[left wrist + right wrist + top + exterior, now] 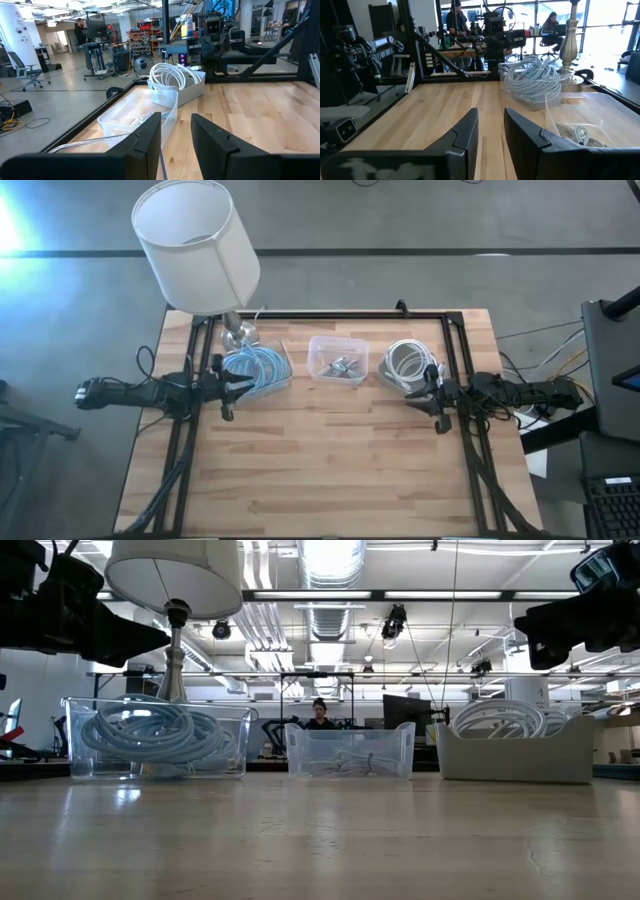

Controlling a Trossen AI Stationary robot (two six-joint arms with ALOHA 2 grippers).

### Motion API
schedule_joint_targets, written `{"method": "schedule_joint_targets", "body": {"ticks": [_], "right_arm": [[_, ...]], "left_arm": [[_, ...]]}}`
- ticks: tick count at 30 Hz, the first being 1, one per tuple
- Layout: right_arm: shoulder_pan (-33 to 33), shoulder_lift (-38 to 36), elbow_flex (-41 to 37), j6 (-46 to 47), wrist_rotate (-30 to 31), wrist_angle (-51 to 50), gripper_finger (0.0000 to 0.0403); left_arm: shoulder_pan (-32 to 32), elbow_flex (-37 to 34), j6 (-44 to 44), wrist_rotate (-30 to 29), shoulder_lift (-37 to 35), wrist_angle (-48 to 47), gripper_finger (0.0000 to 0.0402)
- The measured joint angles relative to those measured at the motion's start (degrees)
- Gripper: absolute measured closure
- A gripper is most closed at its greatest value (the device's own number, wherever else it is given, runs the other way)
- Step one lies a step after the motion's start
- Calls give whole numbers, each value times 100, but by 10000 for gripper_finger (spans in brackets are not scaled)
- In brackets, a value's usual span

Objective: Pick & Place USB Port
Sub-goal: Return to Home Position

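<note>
Blue charger cables (256,367): loose glossy pale-blue coils, springy-looking, heaped in the left bin (244,745), just ahead of the left fingertips and slightly to their far side.
White cables (404,360): thicker round coils rising above the rim of the right bin (510,758), just beside the right fingertips.
Left gripper (176,124): raised off the table; fingers (142,145) stand apart with nothing between them.
Right gripper (491,120): raised likewise; fingers (460,136) spread and empty.
Step in hand: none; both arms hold still. Sorting looks complete, since no cable lies loose on the table (320,470).
Method for any retreat: draw each arm straight back from its bin, tips level or rising, jaws left apart (a closing jaw could pinch a stray loop). Check that no coil overhangs the rim toward the fingertips before moving.
Risk: these bins look light; a brush from a fingertip would probably slide one.
Bins: thin rectangular plastic with rounded corners. The left and middle ones are clear, the right one milky.
Middle bin (296,748): ahead of both pairs of fingers; holds small metallic connectors (338,365).
Table surface: pale wood planks, smooth, inside a black frame.
Lamp (195,240): white drum shade, metal stem, beyond the left bin.
</note>
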State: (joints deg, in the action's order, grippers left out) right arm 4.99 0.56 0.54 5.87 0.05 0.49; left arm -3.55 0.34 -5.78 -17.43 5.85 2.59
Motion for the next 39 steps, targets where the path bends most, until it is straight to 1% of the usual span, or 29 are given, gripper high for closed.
{"method": "schedule_joint_targets", "body": {"ticks": [13,31,39], "right_arm": [[0,2,0,-2,0,-2,335],[0,-2,2,0,-2,0,312],[0,-2,2,4,0,0,322]], "left_arm": [[7,0,0,-2,0,0,291],[4,0,0,-2,0,0,291],[4,0,0,-2,-1,0,291]]}}
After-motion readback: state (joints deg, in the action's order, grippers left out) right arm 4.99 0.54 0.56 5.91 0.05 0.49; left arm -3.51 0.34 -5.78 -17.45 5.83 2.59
